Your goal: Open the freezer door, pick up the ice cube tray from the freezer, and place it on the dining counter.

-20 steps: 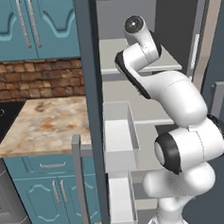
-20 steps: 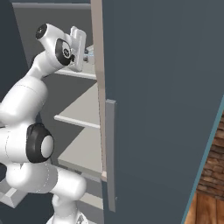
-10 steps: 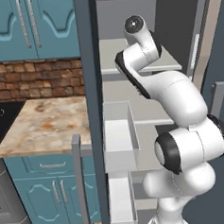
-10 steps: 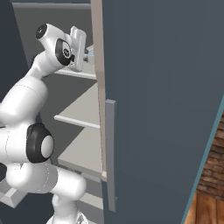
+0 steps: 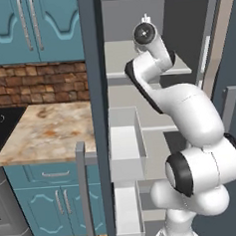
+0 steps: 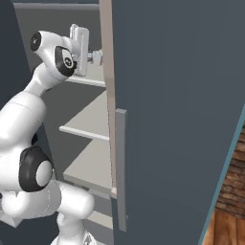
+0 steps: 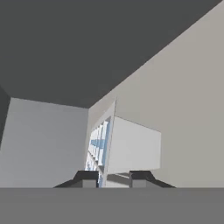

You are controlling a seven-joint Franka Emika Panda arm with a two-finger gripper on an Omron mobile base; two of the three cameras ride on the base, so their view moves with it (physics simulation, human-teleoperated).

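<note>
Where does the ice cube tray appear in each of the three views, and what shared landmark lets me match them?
Left base view: not visible.
Right base view: partly visible, just right of the gripper fingers.
Hand view: the ice cube tray sits lower centre, edge-on, reaching down between the gripper fingertips.
Shared landmark: the pale grey freezer shelf the arm reaches over.

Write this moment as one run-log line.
stage: grasping | gripper: closing around ice cube tray | freezer door: open | place: upper freezer shelf
</note>
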